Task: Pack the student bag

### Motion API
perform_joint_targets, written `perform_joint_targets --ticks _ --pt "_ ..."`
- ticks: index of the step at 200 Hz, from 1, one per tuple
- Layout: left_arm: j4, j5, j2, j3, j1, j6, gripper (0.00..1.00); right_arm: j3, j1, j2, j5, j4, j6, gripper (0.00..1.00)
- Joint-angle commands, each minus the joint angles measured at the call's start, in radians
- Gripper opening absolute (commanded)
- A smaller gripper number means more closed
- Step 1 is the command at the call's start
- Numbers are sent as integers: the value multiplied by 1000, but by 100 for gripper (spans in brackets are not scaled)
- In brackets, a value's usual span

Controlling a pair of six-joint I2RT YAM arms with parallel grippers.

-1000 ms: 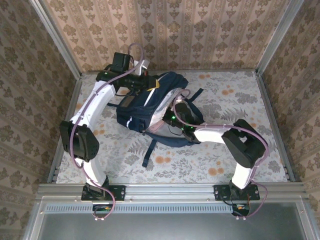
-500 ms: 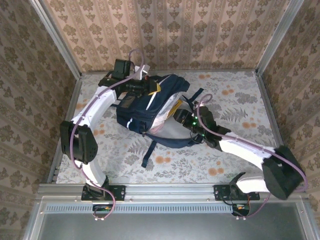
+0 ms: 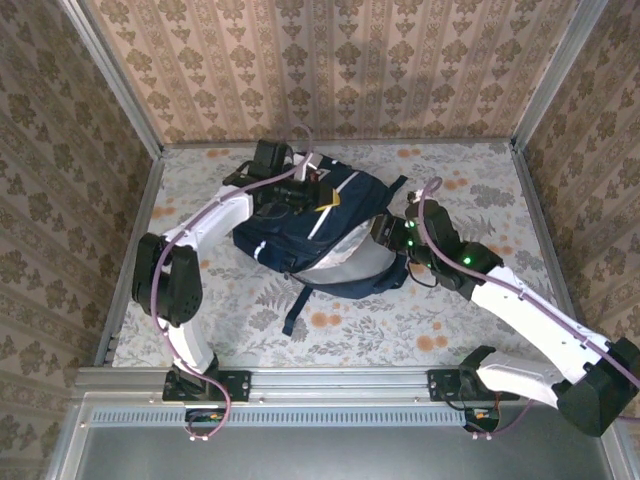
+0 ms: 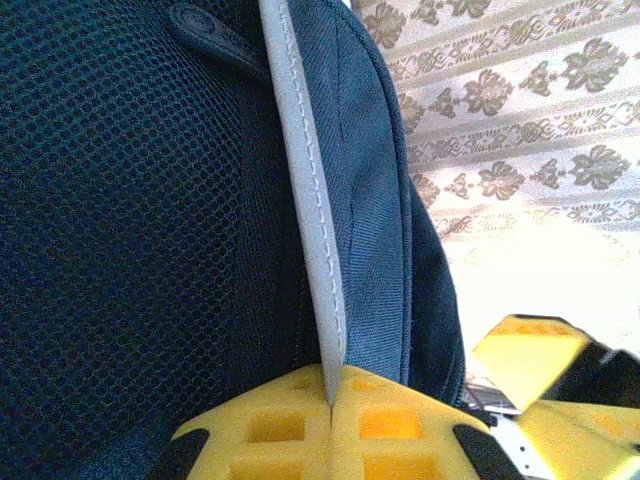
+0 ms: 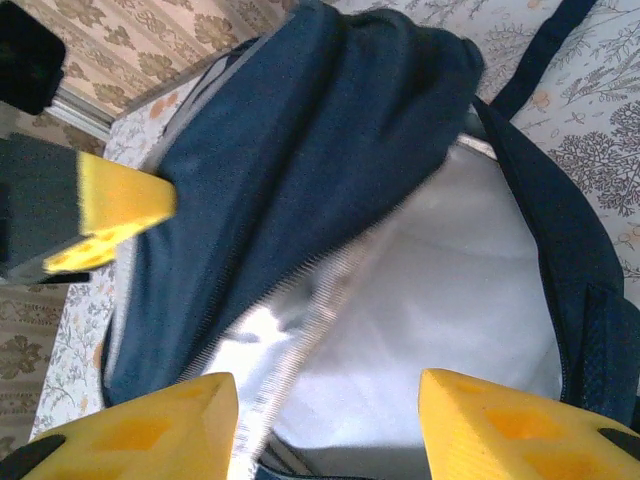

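The student bag [image 3: 300, 235], dark navy, lies at the middle back of the table with its main zip open and its white lining [image 5: 440, 290] showing. My left gripper [image 3: 322, 196] is at the bag's top flap, shut on the thin white stripe [image 4: 310, 200], which runs straight into its closed yellow jaws [image 4: 330, 385]. Its yellow fingers [image 5: 115, 205] also show in the right wrist view, above the navy flap [image 5: 300, 130]. My right gripper [image 3: 385, 232] hovers just right of the bag's mouth. Its jaws [image 5: 325, 390] stand open with nothing between them, facing the lining.
A dark strap [image 3: 295, 305] trails from the bag toward the near edge, and another strap [image 3: 395, 187] lies at the bag's right. Papered walls [image 3: 330, 70] close in the floral table [image 3: 470, 200] on three sides. A metal rail [image 3: 340, 380] runs along the front.
My right arm has drawn back to the right, out of the bag's mouth, and its jaws have narrowed. My left gripper has carried the flap to the right and nearer, narrowing the opening.
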Motion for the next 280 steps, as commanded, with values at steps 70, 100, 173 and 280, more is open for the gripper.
perform_joint_targets --ticks 70,100,173,280 --pt "195 30 132 -76 -49 -106 0 114 -9 166 -146 -241 342 45" --pt "213 31 134 -84 -49 -118 0 43 -13 182 -177 -156 438 41" --pt "217 38 140 -83 -49 -124 0 -25 -23 220 -174 -69 602 47" --pt "218 51 129 -77 -20 -129 0 -25 -4 311 -181 24 624 5"
